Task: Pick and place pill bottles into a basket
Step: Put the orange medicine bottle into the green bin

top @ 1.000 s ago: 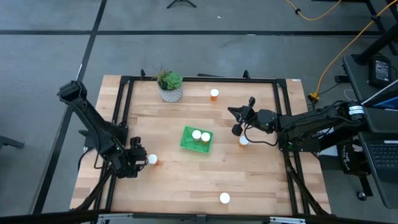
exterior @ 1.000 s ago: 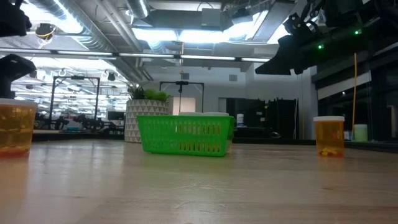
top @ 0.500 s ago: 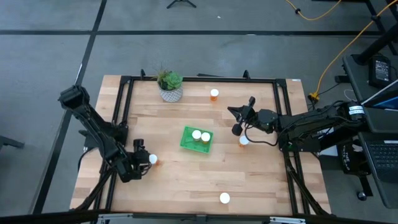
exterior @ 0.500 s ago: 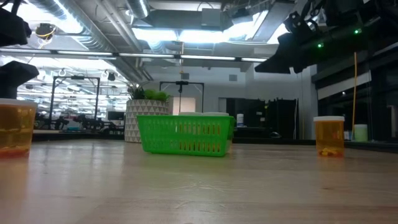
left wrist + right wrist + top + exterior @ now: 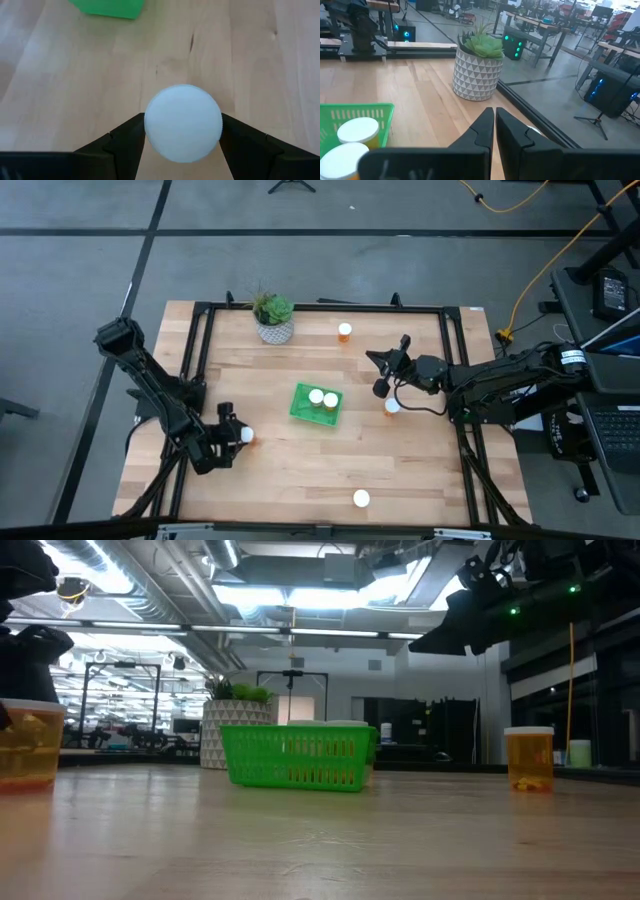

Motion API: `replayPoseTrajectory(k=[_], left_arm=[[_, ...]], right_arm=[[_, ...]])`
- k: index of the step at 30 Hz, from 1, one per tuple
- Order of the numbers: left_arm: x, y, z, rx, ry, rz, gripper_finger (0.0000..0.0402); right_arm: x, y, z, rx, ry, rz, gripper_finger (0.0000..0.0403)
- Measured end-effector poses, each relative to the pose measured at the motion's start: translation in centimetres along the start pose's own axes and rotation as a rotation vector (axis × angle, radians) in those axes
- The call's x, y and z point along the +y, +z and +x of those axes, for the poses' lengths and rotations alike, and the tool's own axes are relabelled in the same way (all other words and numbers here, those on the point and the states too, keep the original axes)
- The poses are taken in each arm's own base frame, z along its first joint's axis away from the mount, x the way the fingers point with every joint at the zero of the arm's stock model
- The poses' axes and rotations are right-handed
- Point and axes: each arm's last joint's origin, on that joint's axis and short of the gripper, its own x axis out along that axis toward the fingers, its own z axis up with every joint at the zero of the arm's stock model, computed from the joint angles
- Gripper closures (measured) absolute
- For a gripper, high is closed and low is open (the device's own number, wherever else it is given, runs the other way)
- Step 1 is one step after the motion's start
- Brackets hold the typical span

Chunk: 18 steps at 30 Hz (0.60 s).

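While the left gripper (image 5: 232, 442) is around one bottle (image 5: 244, 436) at eight o'clock from the basket (image 5: 316, 403), its fingers (image 5: 125, 137) are standing wide, flanking the white cap. Closed and empty, the right gripper (image 5: 385, 370) is hovering at two o'clock. No label is showing.

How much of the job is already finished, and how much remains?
Done: two bottles sit in the basket. In hand: the left gripper, fingers open, straddles a third. Left: three on the table. The right gripper, shut, waits.
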Motion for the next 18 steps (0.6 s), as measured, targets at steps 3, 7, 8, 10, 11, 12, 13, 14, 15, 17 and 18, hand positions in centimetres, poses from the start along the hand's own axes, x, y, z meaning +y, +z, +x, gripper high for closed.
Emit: replayPoseTrajectory(k=[3,7,8,10,11,12,13,14,15,17,18], left_arm=[[-0.09,0.05,0.00,0.001,-0.013,0.007,0.0167],[-0.13,0.07,0.00,-0.001,-0.016,0.004,0.0167],[-0.13,0.08,0.00,-0.001,-0.016,0.004,0.0167],[-0.13,0.08,0.00,-0.001,-0.016,0.004,0.0167],[-0.13,0.08,0.00,-0.001,-0.016,0.004,0.0167],[-0.13,0.08,0.00,-0.001,-0.016,0.004,0.0167],[-0.13,0.08,0.00,-0.001,-0.016,0.004,0.0167],[-0.13,0.08,0.00,-0.001,-0.016,0.004,0.0167],[-0.13,0.08,0.00,-0.001,-0.016,0.004,0.0167],[-0.13,0.08,0.00,-0.001,-0.016,0.004,0.0168],[-0.13,0.08,0.00,-0.001,-0.016,0.004,0.0170]], right_arm=[[0.00,0.00,0.00,0.000,0.000,-0.001,0.0380],[0.00,-0.01,0.00,0.000,0.000,-0.001,0.0380],[0.00,-0.01,0.00,0.001,0.000,-0.001,0.0380],[0.00,-0.01,0.00,0.001,0.000,-0.001,0.0380],[0.00,-0.01,0.00,0.001,0.000,-0.001,0.0380],[0.00,-0.01,0.00,0.001,0.000,-0.001,0.0380],[0.00,-0.01,0.00,0.001,0.000,-0.001,0.0380],[0.00,-0.01,0.00,0.001,0.000,-0.001,0.0380],[0.00,-0.01,0.00,0.001,0.000,-0.001,0.0380],[0.00,-0.01,0.00,0.001,0.000,-0.001,0.0380],[0.00,-0.01,0.00,0.001,0.000,-0.001,0.0380]])
